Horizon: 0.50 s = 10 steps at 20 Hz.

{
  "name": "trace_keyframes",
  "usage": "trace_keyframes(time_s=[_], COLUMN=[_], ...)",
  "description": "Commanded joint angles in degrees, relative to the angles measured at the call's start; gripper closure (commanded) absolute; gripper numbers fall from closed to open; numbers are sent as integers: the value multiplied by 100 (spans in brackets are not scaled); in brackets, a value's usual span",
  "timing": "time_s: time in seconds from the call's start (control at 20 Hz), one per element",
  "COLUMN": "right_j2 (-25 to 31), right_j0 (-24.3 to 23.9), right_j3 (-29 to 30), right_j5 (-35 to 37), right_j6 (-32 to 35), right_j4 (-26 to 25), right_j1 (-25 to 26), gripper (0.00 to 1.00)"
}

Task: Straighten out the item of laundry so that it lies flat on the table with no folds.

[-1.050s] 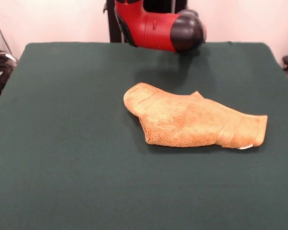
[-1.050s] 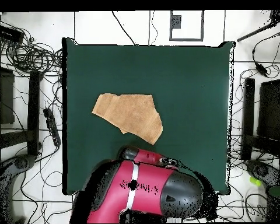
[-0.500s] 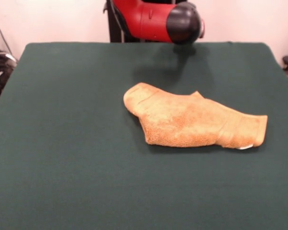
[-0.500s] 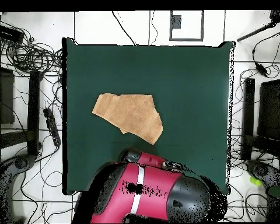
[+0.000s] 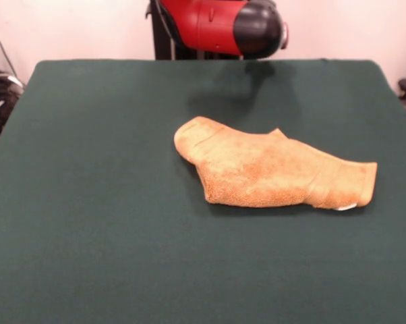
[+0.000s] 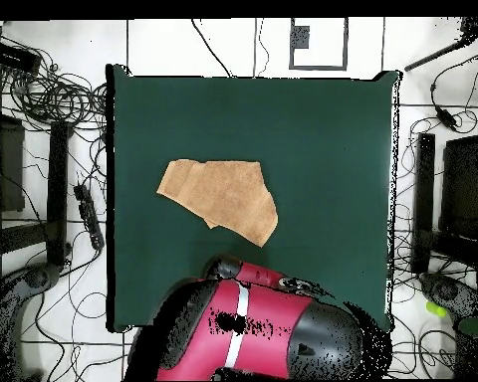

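Observation:
The item of laundry (image 5: 270, 172), a golden-orange towel, lies folded over itself right of the table's middle. Its rounded end points left. A ribbed band and a small white tag (image 5: 346, 206) are at its right end. Seen from overhead, the towel (image 6: 223, 197) is an uneven wedge left of the centre of the green table (image 6: 323, 129). The red and black arm (image 5: 223, 27) hangs above the far edge of the table (image 5: 88, 202), well clear of the towel. In the overhead view the arm (image 6: 253, 328) covers the bottom edge. No gripper shows in either view.
Tangled cables (image 6: 44, 90) and dark stands (image 6: 59, 189) lie on the floor round the table, with more gear on the right (image 6: 422, 199). Green cloth surrounds the towel on all sides.
The arm has drawn back a little further toward its base and risen in the front view. The towel has not moved.

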Motion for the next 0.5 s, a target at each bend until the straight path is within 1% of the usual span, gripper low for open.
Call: trace_keyframes(time_s=[0.05, 0.15, 0.3, 0.4, 0.45, 0.5], right_j2=[70, 40, 31, 29, 31, 43], right_j0=[61, 10, -48, -42, -35, -36], right_j3=[-156, -159, -47, -9, 29, 92], right_j5=[637, 940, 1166, 1210, 1112, 859], right_j6=[1126, 1078, 1019, 1010, 988, 943], right_j4=[187, 136, 93, 71, 55, 42], right_j1=[-93, -148, -294, -362, -408, -471], gripper=[0, 0, 0, 0, 0, 0])
